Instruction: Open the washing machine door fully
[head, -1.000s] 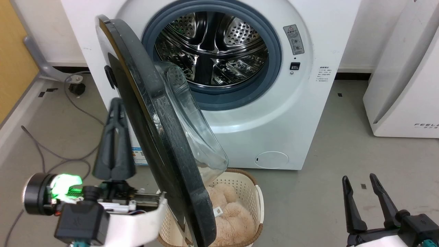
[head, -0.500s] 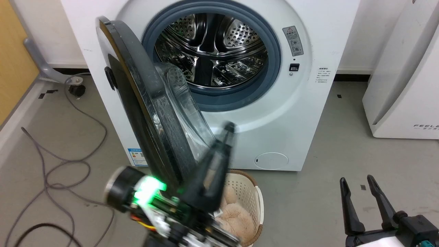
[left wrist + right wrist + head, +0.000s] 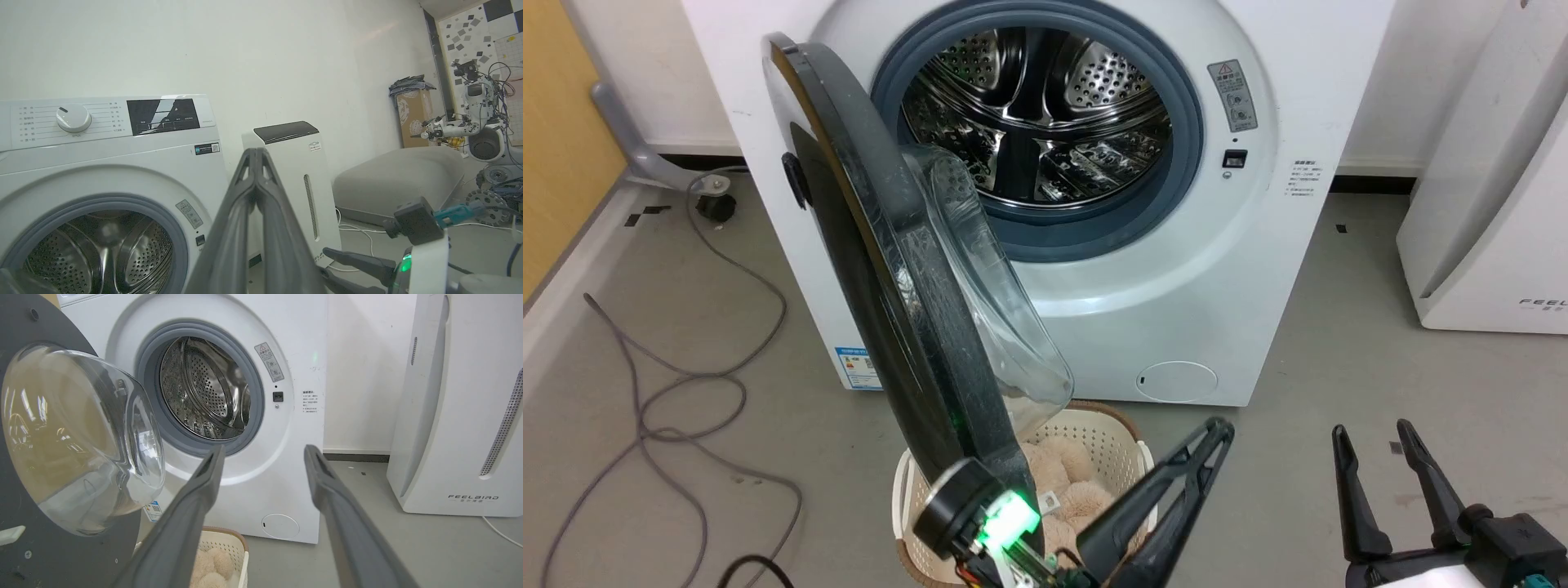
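Washing machine door (image 3: 890, 269) ajar: glossy blk disc w/ glass bowl (clear, bulging).

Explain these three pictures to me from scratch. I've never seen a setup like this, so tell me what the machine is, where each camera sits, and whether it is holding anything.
This is a wheeled robot with two arms, each ending in an end effector with two long dark fingers. One picture looks down from its head; the other two come from cameras on its wrists, looking along each arm's fingers.

In the head view, a white washing machine stands ahead with its steel drum exposed. The washing machine door, a black disc with a clear glass bowl, stands swung out on the robot's left. Below it on the floor sits a pale laundry basket with something fluffy inside.

The left end effector shows at the bottom centre with its fingers pressed together, holding nothing. The right end effector sits at the lower right, fingers apart, also empty. A white appliance stands to the right.
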`<state>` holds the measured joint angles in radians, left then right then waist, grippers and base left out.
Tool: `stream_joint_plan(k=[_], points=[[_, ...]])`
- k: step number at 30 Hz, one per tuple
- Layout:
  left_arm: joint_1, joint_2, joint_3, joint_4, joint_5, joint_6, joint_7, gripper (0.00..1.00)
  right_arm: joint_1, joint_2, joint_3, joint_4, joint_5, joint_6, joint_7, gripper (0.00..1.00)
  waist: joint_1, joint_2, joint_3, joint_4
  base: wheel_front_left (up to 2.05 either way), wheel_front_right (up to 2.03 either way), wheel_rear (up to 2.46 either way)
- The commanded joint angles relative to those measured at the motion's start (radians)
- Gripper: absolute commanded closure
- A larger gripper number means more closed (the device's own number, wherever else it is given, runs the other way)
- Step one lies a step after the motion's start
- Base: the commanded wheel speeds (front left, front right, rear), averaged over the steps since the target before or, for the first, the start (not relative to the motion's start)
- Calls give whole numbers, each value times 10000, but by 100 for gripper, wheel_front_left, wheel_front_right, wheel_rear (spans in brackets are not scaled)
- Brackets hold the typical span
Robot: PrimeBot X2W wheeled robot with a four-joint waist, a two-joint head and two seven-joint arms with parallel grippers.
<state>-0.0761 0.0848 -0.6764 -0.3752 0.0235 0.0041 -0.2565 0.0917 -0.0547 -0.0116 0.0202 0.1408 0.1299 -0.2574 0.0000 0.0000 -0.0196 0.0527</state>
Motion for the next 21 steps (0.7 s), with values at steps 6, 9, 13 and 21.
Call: stream_joint_plan(k=[6, 9, 13, 21], points=[[492, 186, -124, 617, -123, 124, -53, 100, 27, 45, 20, 34, -10, 8, -43, 0, 0, 0, 82, 125, 0, 0, 0], [641, 280, -23, 942, -175, 263, -53, 100, 6, 45, 13, 47, -15, 8, -43, 0, 0, 0, 112, 174, 0, 0, 0], [812, 369, 240, 1427, -262, 524, -53, 100, -20, 45, -7, 52, -21, 8, -43, 0, 0, 0, 151, 233, 0, 0, 0], [841, 465, 739, 2631, -569, 708, -53, 100, -64, 45, 27, 121, -51, 8, -43, 0, 0, 0, 200, 307, 0, 0, 0]])
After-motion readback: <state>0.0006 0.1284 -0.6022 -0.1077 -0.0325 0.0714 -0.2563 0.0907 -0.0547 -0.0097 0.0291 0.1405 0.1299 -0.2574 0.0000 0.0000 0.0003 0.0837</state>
